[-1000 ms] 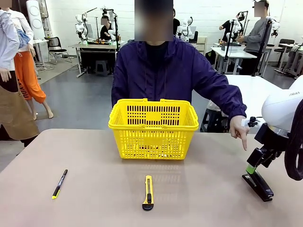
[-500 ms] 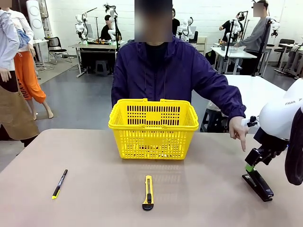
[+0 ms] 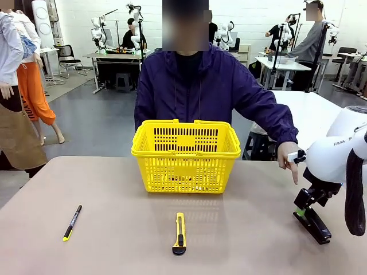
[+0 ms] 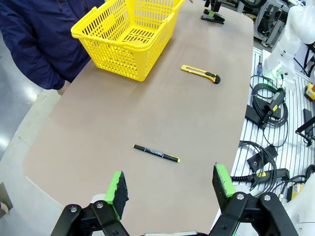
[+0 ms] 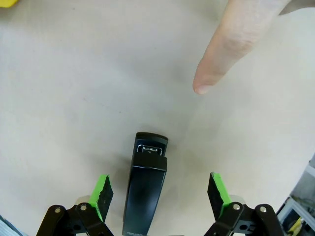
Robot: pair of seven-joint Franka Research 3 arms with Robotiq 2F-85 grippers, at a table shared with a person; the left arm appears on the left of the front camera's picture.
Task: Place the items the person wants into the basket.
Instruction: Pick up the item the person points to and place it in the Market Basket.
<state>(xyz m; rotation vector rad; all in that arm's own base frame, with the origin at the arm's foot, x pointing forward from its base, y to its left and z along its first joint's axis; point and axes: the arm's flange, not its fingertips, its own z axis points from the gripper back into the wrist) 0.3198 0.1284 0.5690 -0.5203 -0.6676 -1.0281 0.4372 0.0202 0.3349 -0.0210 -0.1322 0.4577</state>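
The black stapler (image 3: 314, 226) lies near the table's right edge. My right gripper (image 3: 302, 209) is down over it and open. In the right wrist view the stapler (image 5: 145, 189) lies lengthwise between the two green pads (image 5: 102, 194), with a gap on each side. The person's hand (image 3: 288, 158) points a finger (image 5: 229, 44) down at the table just beyond the stapler. The yellow basket (image 3: 185, 154) stands at the middle of the far side, in front of the person. My left gripper (image 4: 170, 186) hangs open above the table's left end, holding nothing.
A yellow-and-black utility knife (image 3: 179, 233) lies in front of the basket, near the front edge. A black pen with a yellow end (image 3: 71, 222) lies at the left, below my left gripper (image 4: 156, 153). Cables and boxes lie on the ribbed metal platform beside the table (image 4: 268, 108).
My right arm has come down and slightly left, bringing its open gripper lower around the stapler. The person's pointing hand stays in place. Nothing else has moved.
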